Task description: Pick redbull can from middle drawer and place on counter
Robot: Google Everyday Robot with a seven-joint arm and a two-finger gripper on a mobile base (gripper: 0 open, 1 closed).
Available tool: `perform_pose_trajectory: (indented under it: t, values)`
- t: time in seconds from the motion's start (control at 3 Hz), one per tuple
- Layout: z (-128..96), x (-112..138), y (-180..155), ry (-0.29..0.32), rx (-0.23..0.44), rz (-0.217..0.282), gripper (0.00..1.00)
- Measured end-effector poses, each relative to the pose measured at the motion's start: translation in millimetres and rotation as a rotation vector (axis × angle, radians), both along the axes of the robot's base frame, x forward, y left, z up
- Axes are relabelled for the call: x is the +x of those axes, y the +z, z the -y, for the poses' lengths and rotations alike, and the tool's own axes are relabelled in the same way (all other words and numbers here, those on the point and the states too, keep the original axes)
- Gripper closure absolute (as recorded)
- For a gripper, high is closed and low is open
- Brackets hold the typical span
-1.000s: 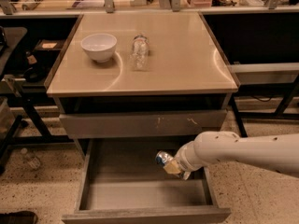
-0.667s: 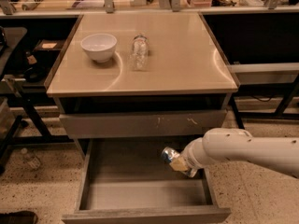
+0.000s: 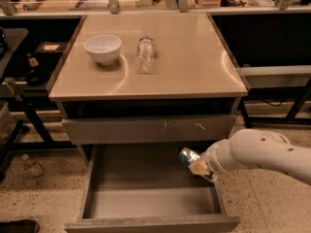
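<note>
Shift: since a second ago, the arm [image 3: 265, 154] and the redbull can [image 3: 186, 156] are sitting a little further right and slightly higher over the drawer; bowl and bottle are staying where they were.
Gripper: the gripper [image 3: 197, 166] is reaching in from the right, hanging over the right rear part of the middle drawer [image 3: 146, 205], just below the closed drawer above it.
Claw state: the fingers are closed around the can's lower end, clamping it; only a yellowish part of them is showing, beside the white wrist.
Redbull can: it is tilting, with its shiny top pointing up and left, and it is hanging clear of the drawer floor in the claw's hold.
Middle drawer: it is standing pulled fully out, showing its grey floor and side walls, with its plain front edge nearest the camera.
Upper drawer front: the upper drawer front [image 3: 146, 129] is sitting shut under the top, showing white scratch marks right of centre.
Counter: the counter [image 3: 194, 62] is gleaming beige and carrying two things on its left half.
White bowl: the white bowl [image 3: 103, 48] is resting upright near the left rear corner.
Clear plastic bottle: the clear plastic bottle [image 3: 145, 54] is lying on its side just right of the bowl, not touching it.
Arm: it is stretching in from the right edge, over the speckled floor [image 3: 272, 203].
</note>
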State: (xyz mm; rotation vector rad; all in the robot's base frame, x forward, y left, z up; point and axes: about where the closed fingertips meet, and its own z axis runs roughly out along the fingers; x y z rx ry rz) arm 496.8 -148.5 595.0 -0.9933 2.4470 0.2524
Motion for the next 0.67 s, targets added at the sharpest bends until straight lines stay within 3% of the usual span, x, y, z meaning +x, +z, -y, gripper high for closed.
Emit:
perform_pose_trajectory:
  t: [0.33, 0.67]
  values:
    - [15, -17, 53, 0.0, 0.014, 0.068, 1.0]
    - [20, -27, 81, 0.011, 0.02, 0.115, 1.0]
